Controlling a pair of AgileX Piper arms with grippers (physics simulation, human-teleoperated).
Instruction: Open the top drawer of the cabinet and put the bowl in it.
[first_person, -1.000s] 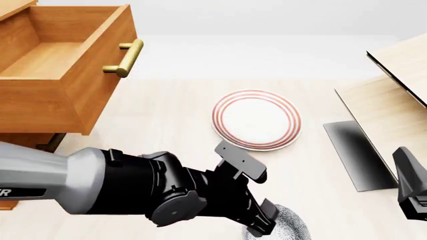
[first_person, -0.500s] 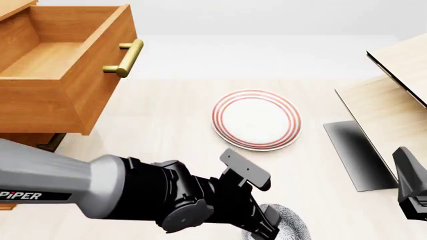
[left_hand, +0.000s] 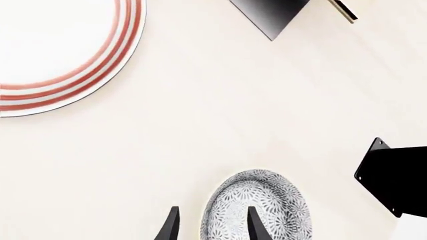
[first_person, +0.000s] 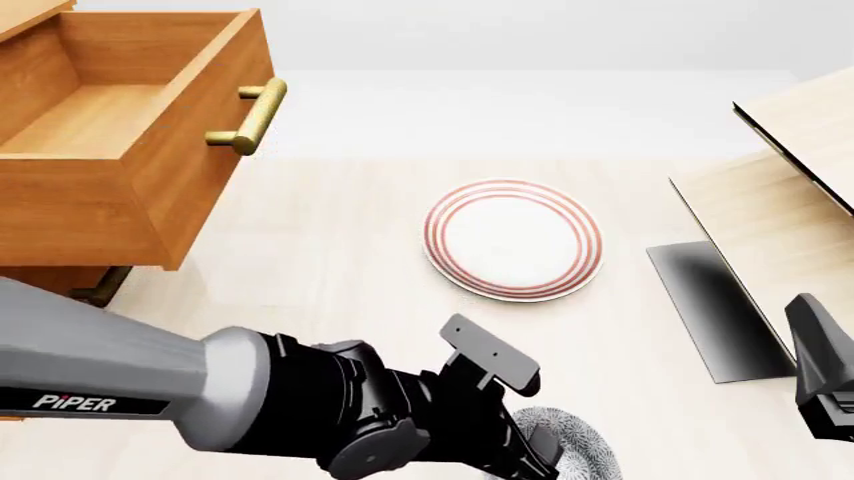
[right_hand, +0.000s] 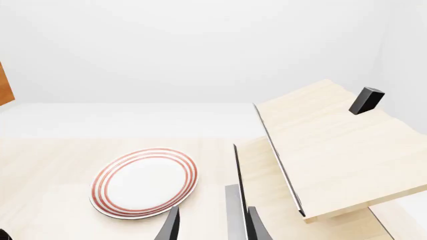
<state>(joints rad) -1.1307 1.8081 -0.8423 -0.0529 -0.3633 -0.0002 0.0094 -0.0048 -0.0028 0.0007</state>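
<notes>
The small round bowl with the grey-and-white speckled leaf pattern (left_hand: 259, 207) is seen at the near edge of the pale table (first_person: 347, 260), mostly hidden in the front view beneath the left gripper (left_hand: 210, 225). In the left wrist view the two dark fingers are held apart, one fingertip (left_hand: 254, 222) lying over the bowl's inside and the other outside its wall, so the rim appears to be straddled for a pinch; whether it is touched cannot be told. The uppermost orange-brown wooden drawer (first_person: 120, 130) with its brass bar handle (first_person: 251, 115) is pulled out of the tall orange-brown cabinet (first_person: 54, 280) at the table's far left, its hollow left bare to receive the bowl. The flat white plate with red rings (first_person: 513, 238) lies mid-table, well apart from the bowl. The right gripper (right_hand: 210, 225) is kept idle at the right edge, fingers apart and holding nothing, facing the pale light-wood structure (right_hand: 333, 145).
</notes>
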